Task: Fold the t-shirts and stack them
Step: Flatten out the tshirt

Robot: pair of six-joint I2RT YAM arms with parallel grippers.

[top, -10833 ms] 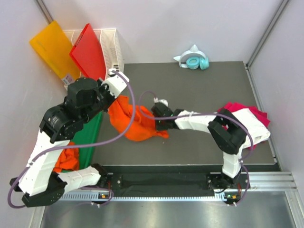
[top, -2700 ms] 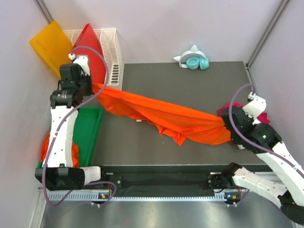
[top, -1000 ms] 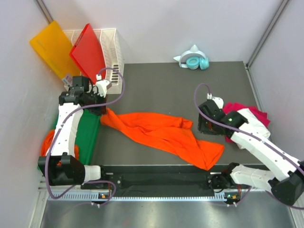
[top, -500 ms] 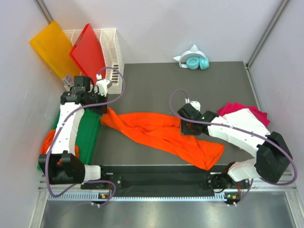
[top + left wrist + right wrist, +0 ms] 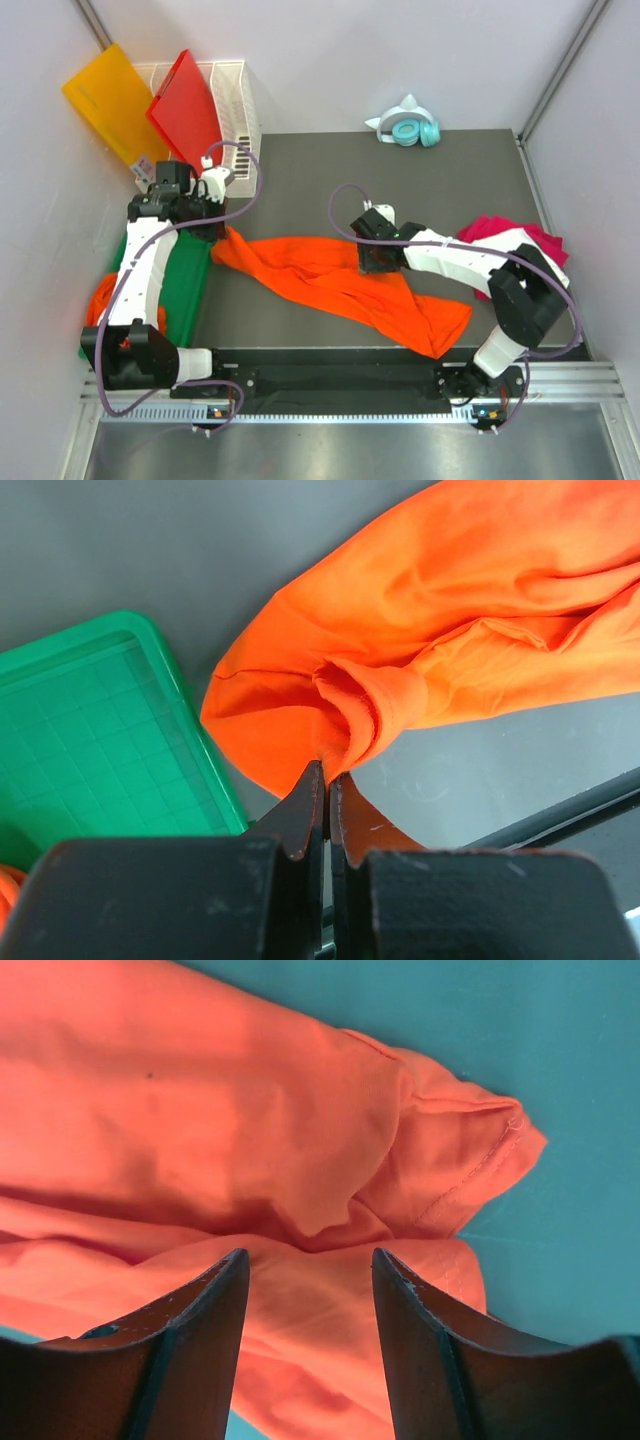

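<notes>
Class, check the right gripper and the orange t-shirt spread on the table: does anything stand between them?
Nothing visible does. The right gripper has its jaws open directly over the orange t-shirt, with only its cloth showing between them.

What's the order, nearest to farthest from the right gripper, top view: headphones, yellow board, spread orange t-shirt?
1. The orange t-shirt, directly under the right gripper.
2. The headphones, at the far edge.
3. The yellow board, far-left corner.

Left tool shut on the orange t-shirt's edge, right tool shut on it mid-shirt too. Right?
Not the right one. The left tool is shut on the orange t-shirt, but the right tool is open: the right wrist view shows its jaws apart over the cloth, gripping nothing.
</notes>
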